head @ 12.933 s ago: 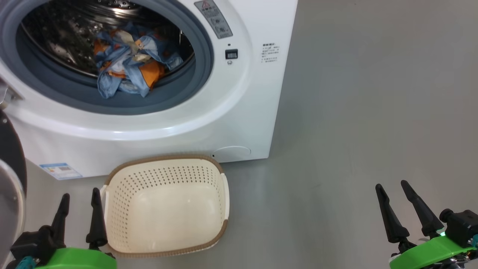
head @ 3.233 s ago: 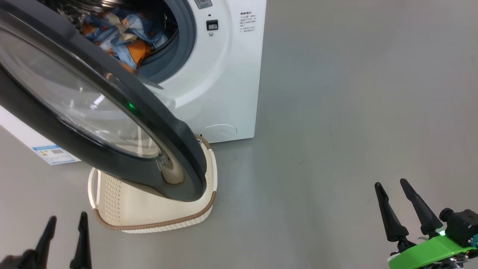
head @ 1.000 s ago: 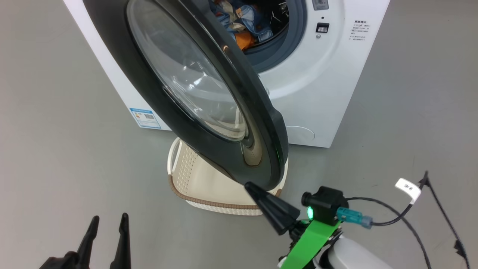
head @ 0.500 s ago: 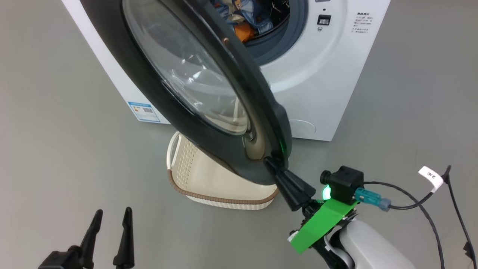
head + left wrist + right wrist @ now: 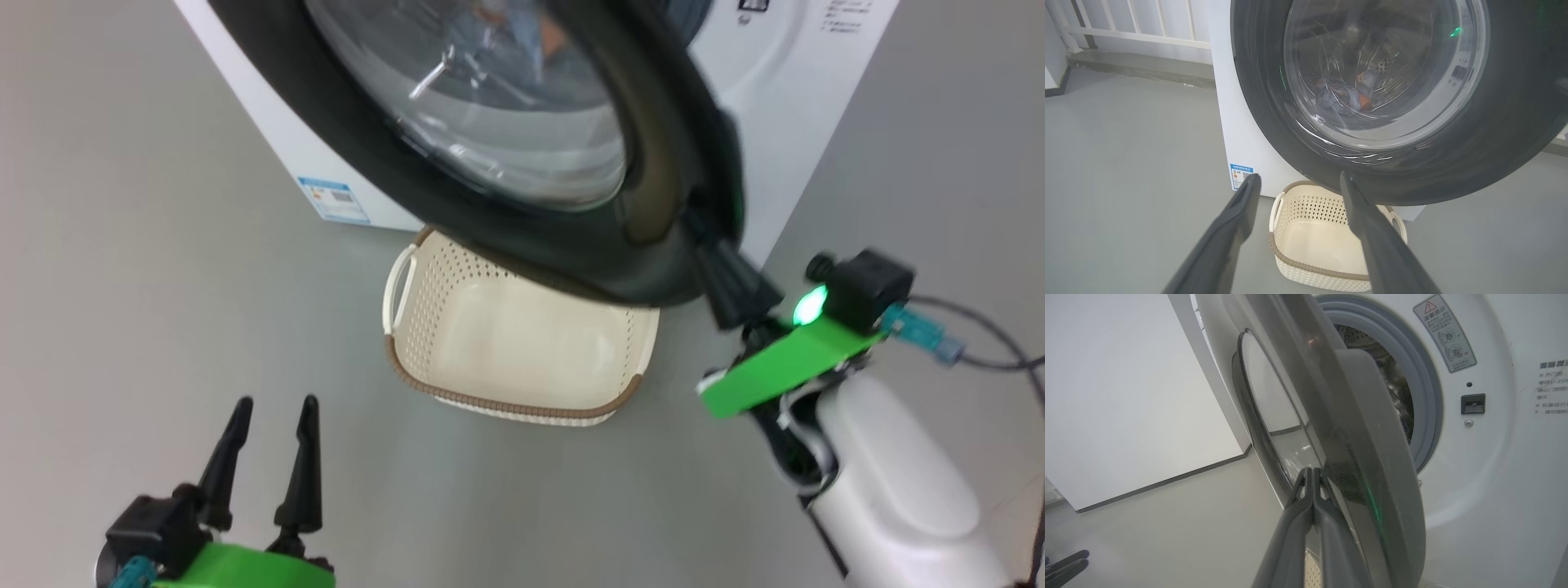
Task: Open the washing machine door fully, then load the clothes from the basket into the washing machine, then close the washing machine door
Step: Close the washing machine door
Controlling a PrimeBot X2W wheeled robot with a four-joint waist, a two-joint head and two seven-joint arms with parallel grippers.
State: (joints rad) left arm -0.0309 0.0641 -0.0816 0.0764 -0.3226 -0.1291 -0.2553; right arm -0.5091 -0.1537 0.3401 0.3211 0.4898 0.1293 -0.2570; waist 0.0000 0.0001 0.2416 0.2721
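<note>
washing machine door (image 5: pixel 490 98) had swung farther toward the washing machine (image 5: pixel 804 114) than half a second before. its black rim now covered most of the opening in the head view, where the drum (image 5: pixel 1367 343) mouth had shown plainly. the right gripper (image 5: pixel 718 269), fingers pressed together and holding nothing, lay with its tips against the rim's lower free edge, pushing. in the right wrist view a gap remained between the door and the grey seal (image 5: pixel 1425 396), so the door was not latched. the clothes (image 5: pixel 1345 96) sat in the drum, seen through the door; the basket (image 5: pixel 506 406) stood empty on the floor (image 5: pixel 163 286) below it. the left gripper (image 5: pixel 276 404) hung spread wide and empty, well apart from the door. loading looked finished — only the last push to shut remained.
</note>
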